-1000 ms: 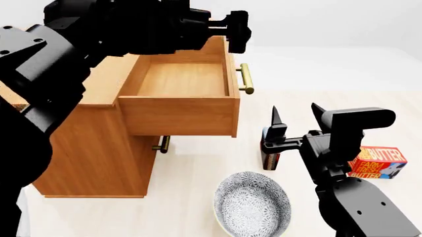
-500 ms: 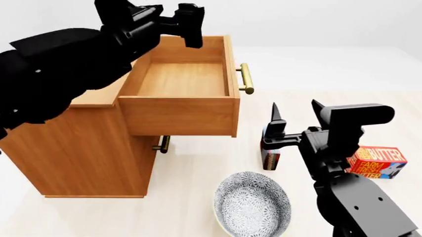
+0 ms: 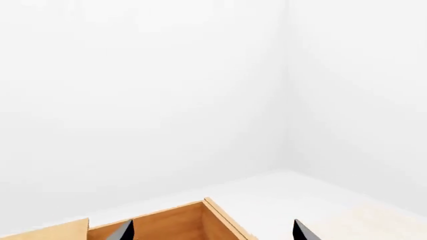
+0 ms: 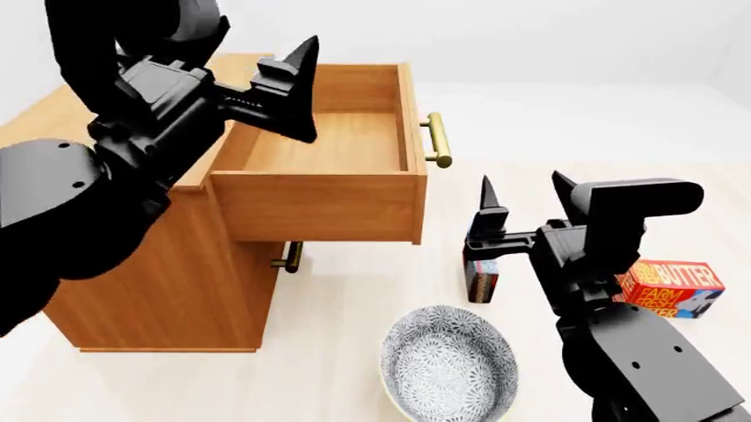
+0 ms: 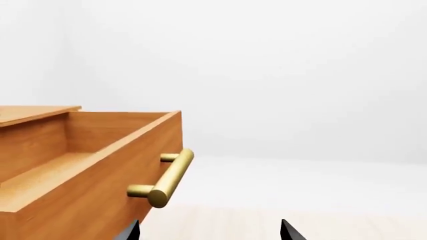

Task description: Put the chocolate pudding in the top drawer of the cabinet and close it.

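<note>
The cabinet [image 4: 153, 264] stands at the left with its top drawer [image 4: 323, 141] pulled out and nothing in it; the brass handle [image 4: 438, 141] faces right. The chocolate pudding [image 4: 481, 281], a small dark box, stands on edge on the pale floor right of the cabinet. Its top is hidden behind my right gripper [image 4: 525, 195], which hovers open just above it. The right wrist view shows that gripper [image 5: 210, 232] with nothing between its tips, facing the drawer handle [image 5: 167, 177]. My left gripper [image 4: 294, 75] hangs open over the drawer's left side; its tips [image 3: 210, 232] straddle a drawer corner [image 3: 203, 207].
A patterned grey bowl [image 4: 449, 362] sits on the floor in front of the pudding. A red-orange butter box [image 4: 671, 288] lies to the right of my right arm. The lower drawer's handle [image 4: 290, 257] shows under the open drawer.
My left arm has swung left, carrying its gripper from the drawer's far right corner to above its left side. The right gripper has risen very slightly.
</note>
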